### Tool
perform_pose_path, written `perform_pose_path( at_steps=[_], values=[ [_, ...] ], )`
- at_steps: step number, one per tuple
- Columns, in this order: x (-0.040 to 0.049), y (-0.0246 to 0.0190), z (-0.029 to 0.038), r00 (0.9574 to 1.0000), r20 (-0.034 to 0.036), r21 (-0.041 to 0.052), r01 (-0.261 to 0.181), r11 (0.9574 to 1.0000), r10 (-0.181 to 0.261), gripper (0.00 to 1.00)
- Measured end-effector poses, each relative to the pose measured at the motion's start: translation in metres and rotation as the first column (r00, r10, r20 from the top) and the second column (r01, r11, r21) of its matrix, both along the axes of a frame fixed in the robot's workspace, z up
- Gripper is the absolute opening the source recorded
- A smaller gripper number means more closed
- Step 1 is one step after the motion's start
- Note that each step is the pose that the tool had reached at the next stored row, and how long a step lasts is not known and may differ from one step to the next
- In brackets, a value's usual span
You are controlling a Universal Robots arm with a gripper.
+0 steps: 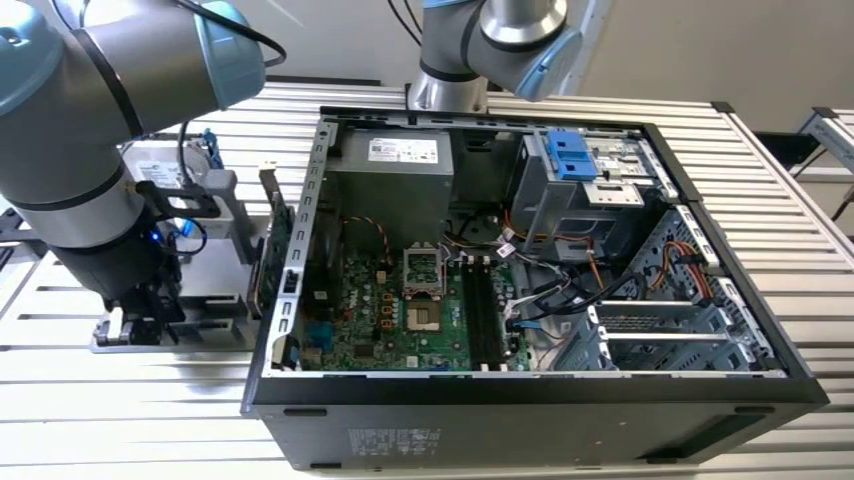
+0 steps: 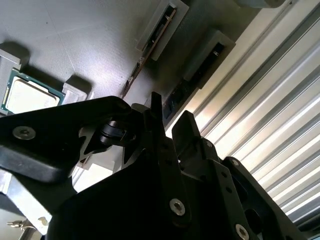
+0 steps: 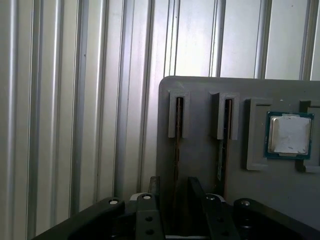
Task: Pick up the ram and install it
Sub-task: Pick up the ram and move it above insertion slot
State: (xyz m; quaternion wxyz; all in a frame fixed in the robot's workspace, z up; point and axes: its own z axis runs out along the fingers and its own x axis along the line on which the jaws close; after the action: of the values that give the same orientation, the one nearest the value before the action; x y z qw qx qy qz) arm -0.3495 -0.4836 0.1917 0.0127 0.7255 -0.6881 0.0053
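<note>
Here, working the rig from afar, I have the black two-fingered gripper [image 3: 175, 184] low over the grey plastic holding tray [image 3: 200, 90]. Its fingers are narrowly parted astride the ram [image 3: 176, 145], a slim dark circuit-board stick standing on edge in the slot farther from the square silver processor chip [image 3: 289, 135]. No squeeze shows yet. A good grasp, I judge, means centring the stick, keeping the pads square to its flat faces, and staying clear of the neighbouring stick [image 3: 222, 135]. The open black computer case [image 1: 534, 400] stands beside the tray.
</note>
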Motion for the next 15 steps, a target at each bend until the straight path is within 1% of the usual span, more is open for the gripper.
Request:
perform_pose_path(
  at_steps=[15],
  values=[
    [0.0000, 0.0000, 0.0000, 1.0000, 0.0000, -0.0003, 0.000, 1.0000, 0.000, 0.00]
  ],
)
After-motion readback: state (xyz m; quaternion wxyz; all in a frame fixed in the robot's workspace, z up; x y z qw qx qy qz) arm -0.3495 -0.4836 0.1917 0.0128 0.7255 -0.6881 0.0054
